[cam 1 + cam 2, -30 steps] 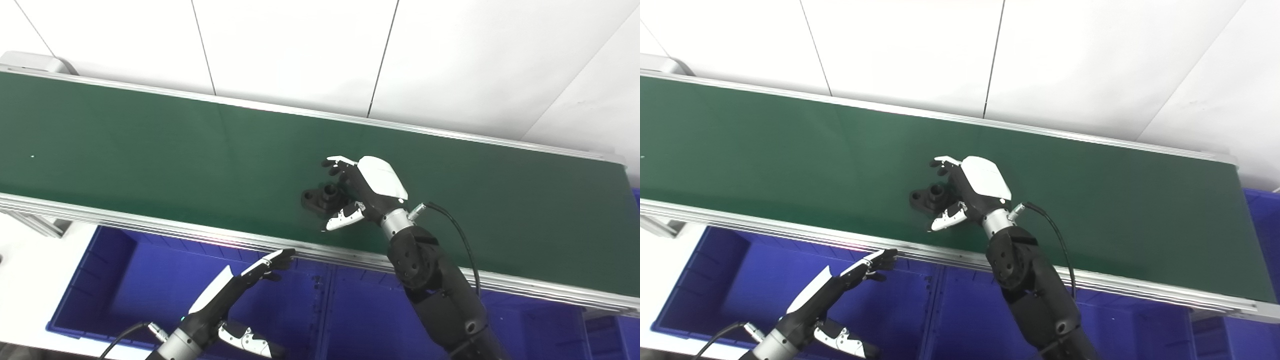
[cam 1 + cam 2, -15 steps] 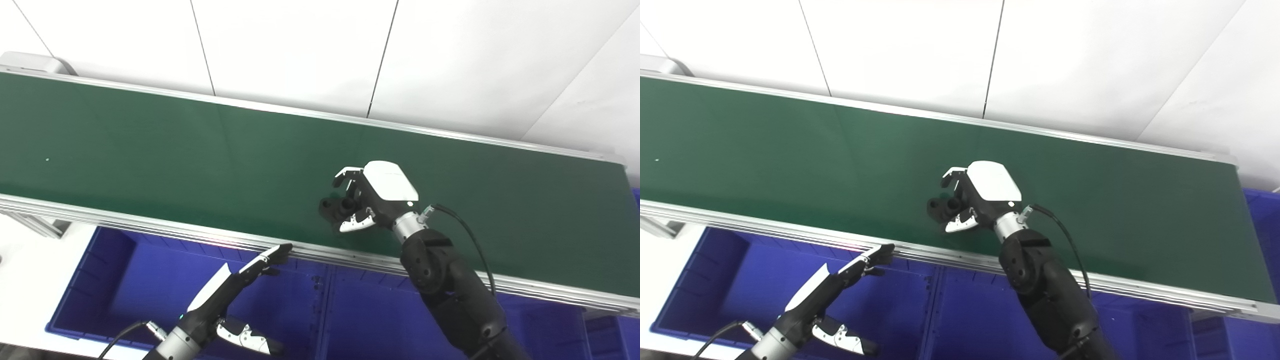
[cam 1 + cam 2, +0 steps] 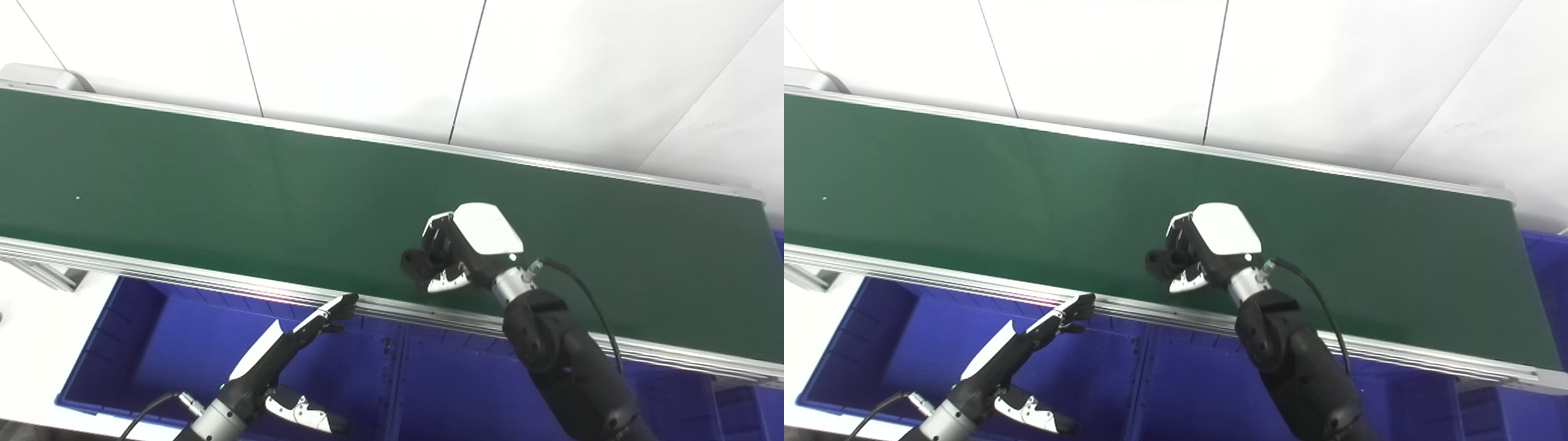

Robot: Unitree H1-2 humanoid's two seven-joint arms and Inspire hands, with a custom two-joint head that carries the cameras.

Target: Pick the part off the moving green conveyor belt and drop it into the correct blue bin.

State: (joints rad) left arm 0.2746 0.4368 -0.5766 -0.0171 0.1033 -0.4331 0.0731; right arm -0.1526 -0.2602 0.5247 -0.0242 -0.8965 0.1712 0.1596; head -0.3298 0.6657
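Since one second ago: right robot hand [image 3: 468,248] shifted rightward and toward the near edge of the belt, changed from spread beside the part to curled around it. Part [image 3: 421,261] carried along, no longer lying flat ahead of the fingers. White speck on the belt drifted rightward. Left robot hand [image 3: 278,346] nearly unchanged.

Right robot hand: over the green conveyor belt [image 3: 184,184], white back plate up, fingers [image 3: 438,223] folded down over the part, white-tipped thumb [image 3: 450,282] pressed in from below. Closed on the part.

Part: black, small, with a round bore showing at its exposed end; protruding from the left side of the right robot hand, between fingers and thumb. Whether lifted clear of the belt or touching it: cannot tell.

Left robot hand: low and left of the right robot hand, well apart from it, fingers extended straight and close together, thumb [image 3: 303,413] splayed out to the side, holding nothing. Fingertips at the near aluminium rail [image 3: 184,278] of the conveyor, over the blue bin.

Blue bin, left [image 3: 141,343]: below the conveyor's near rail, under the left robot hand.

Blue bin, middle [image 3: 453,386]: just beside the first, below the right robot hand, partly hidden by the right forearm [image 3: 563,361].

Black cable [image 3: 588,303]: looping from the right wrist over the belt.

Background: white panelled wall [image 3: 367,61] beyond the far rail.
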